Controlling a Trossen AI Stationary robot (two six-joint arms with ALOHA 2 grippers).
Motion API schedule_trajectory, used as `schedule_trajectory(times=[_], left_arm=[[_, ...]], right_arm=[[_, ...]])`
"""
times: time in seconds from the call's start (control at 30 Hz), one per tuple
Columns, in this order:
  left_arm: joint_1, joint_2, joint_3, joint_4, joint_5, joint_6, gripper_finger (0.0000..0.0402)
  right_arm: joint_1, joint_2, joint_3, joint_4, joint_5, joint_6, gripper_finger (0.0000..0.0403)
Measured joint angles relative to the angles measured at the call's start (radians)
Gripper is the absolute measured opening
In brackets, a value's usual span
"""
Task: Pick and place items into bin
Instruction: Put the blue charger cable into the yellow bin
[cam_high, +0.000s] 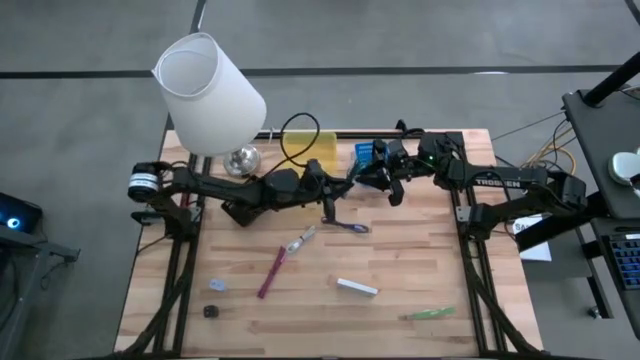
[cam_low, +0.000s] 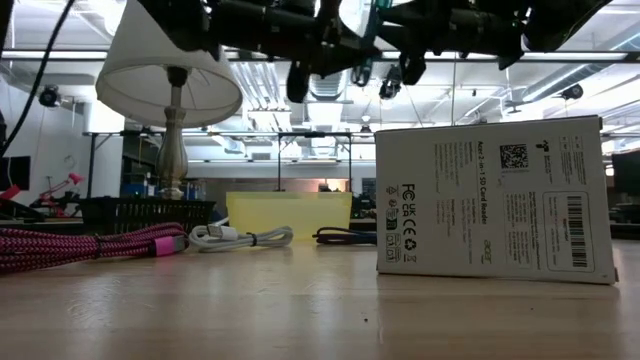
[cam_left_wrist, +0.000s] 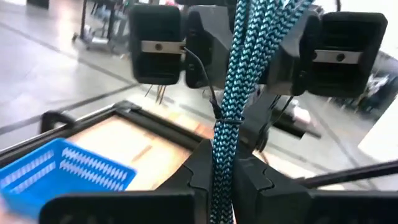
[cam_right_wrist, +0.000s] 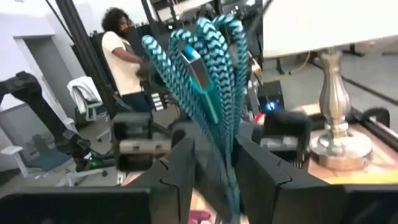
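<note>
We are viewing both arms raised above the far half of the table (cam_high: 400, 310), their grippers facing each other and sharing one bundle of teal braided cable (cam_left_wrist: 233, 93). The left gripper (cam_left_wrist: 217, 171) is closing its fingers on the bundle, whose strands are rising straight out from between them. The right gripper (cam_right_wrist: 214, 162) is letting go of the same bundle, whose looped end with a teal plug is fanning out just beyond its fingertips.

Directly behind the two grippers, at the table's far edge, the yellow bin (cam_high: 322, 147) is sitting beside a blue basket (cam_high: 362, 156). A dark blue-purple bundled cable (cam_high: 347, 227) is lying just below the left gripper. Nearer the front edge, well apart from both grippers, we are seeing a white bundled cable, a magenta braided cable, a white bar (cam_high: 357, 288), a green strip (cam_high: 430, 314), a small grey bit (cam_high: 217, 286) and a small black bit (cam_high: 210, 311).

The white-shaded lamp (cam_high: 210, 95) is standing to the outer side of the left arm. In the low view a white printed box (cam_low: 495, 200) is standing close to the camera.
</note>
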Motion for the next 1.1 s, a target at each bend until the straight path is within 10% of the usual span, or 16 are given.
schedule_trajectory(times=[0.37,1.1], left_arm=[[0.056,-0.156,-0.006,-0.352,-0.074,-0.085,0.0012],[0.099,-0.088,-0.010,-0.793,-0.344,-0.657,0.0012]], right_arm=[[-0.033,-0.002,0.000,-0.041,-0.010,-0.018,0.0100],[-0.031,-0.002,-0.001,-0.145,-0.006,-0.014,0.0077]])
